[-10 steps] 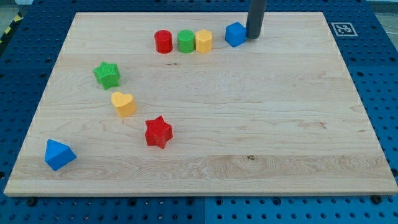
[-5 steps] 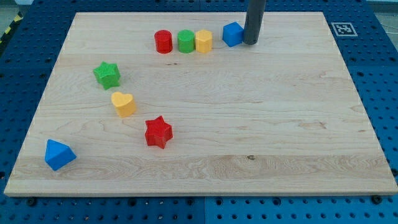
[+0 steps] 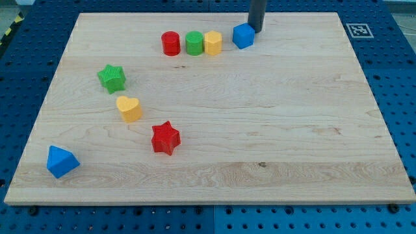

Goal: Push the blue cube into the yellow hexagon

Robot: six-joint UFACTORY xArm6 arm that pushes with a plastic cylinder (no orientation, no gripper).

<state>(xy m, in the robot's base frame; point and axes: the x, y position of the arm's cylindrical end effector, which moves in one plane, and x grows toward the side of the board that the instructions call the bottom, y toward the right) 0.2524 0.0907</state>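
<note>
Since the earlier frame, my tip (image 3: 256, 30) has shifted from the right side of the small blue cube (image 3: 244, 36) to its upper right; blocks unmoved.
No jaws fitted, only a rod. Cube sits just right of the yellow hexagon block (image 3: 212, 43), apart; push should run leftward and slightly down through the cube's centre.

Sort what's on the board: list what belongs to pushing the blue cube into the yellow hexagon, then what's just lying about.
Job:
blue cube
yellow hexagon
my tip, just up-right of the cube

Lying about:
red cylinder
green cylinder
green star
yellow heart
red star
blue block, bottom left
</note>
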